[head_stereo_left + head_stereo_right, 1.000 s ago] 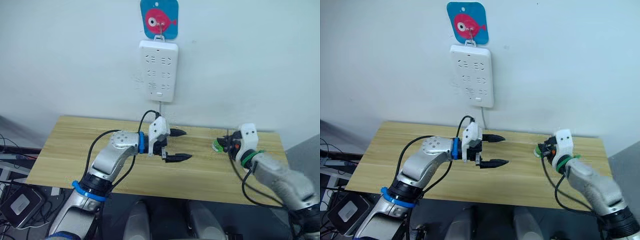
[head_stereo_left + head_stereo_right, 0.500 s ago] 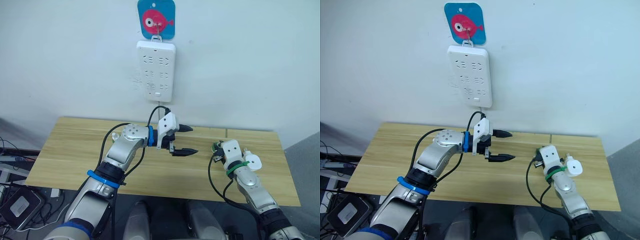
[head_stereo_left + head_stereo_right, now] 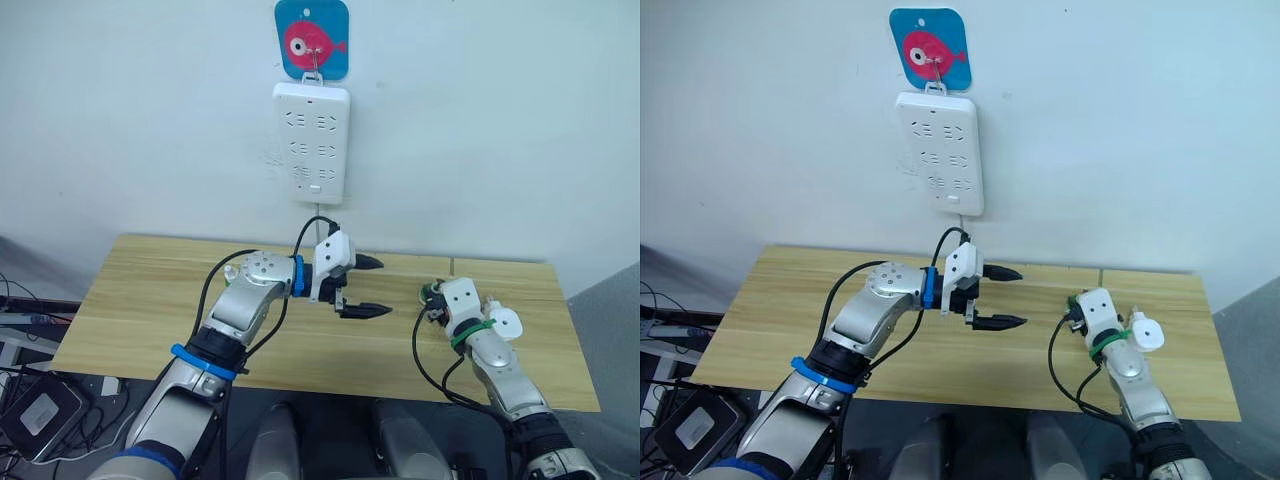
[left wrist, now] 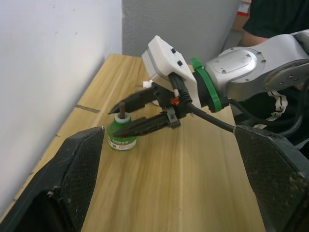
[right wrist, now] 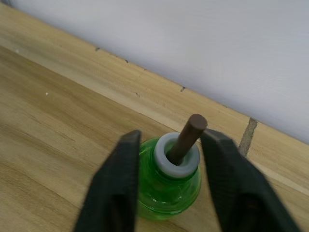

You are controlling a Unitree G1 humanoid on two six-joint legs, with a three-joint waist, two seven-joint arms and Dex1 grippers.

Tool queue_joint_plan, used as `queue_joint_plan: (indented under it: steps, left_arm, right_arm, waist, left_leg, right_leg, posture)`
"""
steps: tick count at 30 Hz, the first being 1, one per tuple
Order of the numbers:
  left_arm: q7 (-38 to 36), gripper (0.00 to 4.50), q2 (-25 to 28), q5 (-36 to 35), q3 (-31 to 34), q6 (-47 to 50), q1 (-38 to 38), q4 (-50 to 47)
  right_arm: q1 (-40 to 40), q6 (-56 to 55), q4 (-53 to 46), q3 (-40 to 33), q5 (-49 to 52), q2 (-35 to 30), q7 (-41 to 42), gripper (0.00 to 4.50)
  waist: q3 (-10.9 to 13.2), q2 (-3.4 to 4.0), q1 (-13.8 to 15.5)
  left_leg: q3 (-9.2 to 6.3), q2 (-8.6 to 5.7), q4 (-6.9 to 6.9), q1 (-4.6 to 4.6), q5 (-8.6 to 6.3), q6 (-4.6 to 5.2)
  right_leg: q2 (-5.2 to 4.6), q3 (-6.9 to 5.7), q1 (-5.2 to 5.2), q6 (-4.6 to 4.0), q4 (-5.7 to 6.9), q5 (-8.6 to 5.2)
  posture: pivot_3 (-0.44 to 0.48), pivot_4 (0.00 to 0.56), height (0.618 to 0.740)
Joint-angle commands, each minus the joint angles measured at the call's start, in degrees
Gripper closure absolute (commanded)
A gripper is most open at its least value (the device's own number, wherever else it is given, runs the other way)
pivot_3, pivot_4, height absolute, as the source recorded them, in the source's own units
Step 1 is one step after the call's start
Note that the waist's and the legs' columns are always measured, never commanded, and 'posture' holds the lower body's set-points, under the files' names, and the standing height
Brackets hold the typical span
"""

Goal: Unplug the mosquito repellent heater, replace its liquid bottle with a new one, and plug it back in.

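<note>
Step in hand: the bottle swap, judging by the right gripper [image 4: 126, 117] set around the liquid bottle [image 5: 170, 185], a capless green bottle with a bare brown wick, standing upright on the surface [image 3: 150, 300].
Right gripper: fingers apart, one on each side of the bottle's neck; in the right wrist view they sit just beside the green glass, and I cannot tell whether they touch it.
Left gripper [image 3: 362, 287]: fingers wide apart, empty, hovering above the surface, pointing toward the right gripper and well apart from it.
Bottle's place: between the right gripper's fingertips, near the wall edge of the surface.
Next move: probably either closing on the neck to lift the bottle, or drawing back to leave it standing; a squeeze should stay low on the neck, off the wick.
Around: a white power strip [image 3: 312, 143] hangs on the wall above the left gripper, under a fish-printed hook plate [image 3: 315, 38].
In the way: nothing lies between the grippers.
</note>
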Motion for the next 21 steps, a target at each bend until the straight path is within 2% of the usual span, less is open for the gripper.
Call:
queue_joint_plan:
  steps: [1, 4, 9, 14, 18, 21]
  left_arm:
    - [0.4, 0.0, 0.6, -0.1, 0.9, 0.2, 0.7, -2.9]
    - [1.0, 0.0, 1.1, -0.2, 1.4, 0.4, 1.5, -3.6]
    - [5.1, 0.0, 2.4, -1.5, 5.6, 2.3, 3.9, -6.5]
    - [15.2, 0.0, 4.9, -3.3, 15.7, 5.6, 12.9, -16.8]
    - [27.0, 0.0, 3.4, -3.2, 25.3, 6.9, 23.2, -24.1]
    - [34.4, 0.0, 1.2, -1.5, 30.2, 6.2, 33.2, -31.3]
  right_arm:
    - [1.0, -0.6, -2.9, -2.5, 0.5, -1.1, 2.4, 1.23]
    - [2.8, 0.7, -6.5, -3.7, 1.3, -2.2, 4.8, 0.06]
    - [6.0, 10.1, -24.0, -6.8, 6.8, -6.2, 10.9, 0.06]
    - [2.2, 24.2, -40.1, -6.9, 16.4, -14.0, 22.3, 0.06]
    - [-2.5, 30.7, -43.3, -3.1, 21.6, -18.7, 32.5, 0.06]
    - [-7.4, 31.6, -40.9, 0.3, 21.9, -19.0, 37.6, 0.06]
  waist:
    - [0.0, 0.0, 0.0]
    - [0.0, 0.01, 0.1]
    - [0.0, 0.01, 0.0]
    - [0.0, 0.03, -0.4]
    - [0.0, 0.0, 0.0]
    - [0.1, -0.1, 0.4]
  left_leg:
    - [-0.01, 0.0, 0.0, 0.0, 0.0, 0.0]
    - [0.0, 0.0, -0.01, 0.0, 0.0, 0.0]
    - [0.0, 0.01, -0.02, 0.02, 0.0, 0.0]
    - [0.06, 0.07, -0.02, 0.25, -0.01, 0.01]
    - [-0.03, 0.1, -0.06, 0.37, -0.01, 0.02]
    - [-0.05, 0.07, -0.04, 0.35, -0.02, 0.02]
  right_leg:
    - [0.0, -0.01, 0.0, 0.0, 0.0, 0.0]
    - [0.0, 0.0, 0.01, 0.0, 0.0, 0.0]
    - [0.0, 0.02, 0.0, 0.0, 0.03, 0.0]
    - [0.02, 0.11, 0.14, 0.06, 0.08, -0.03]
    - [0.03, 0.0, 0.32, 0.05, 0.0, -0.04]
    - [-0.02, -0.02, 0.39, 0.06, -0.13, -0.04]
  posture:
    - [-0.103, 0.204, 0.74]
    - [-0.1, 0.208, 0.74]
    - [-0.106, 0.217, 0.74]
    - [-0.106, 0.225, 0.74]
    - [-0.063, 0.231, 0.74]
    - [-0.02, 0.237, 0.74]
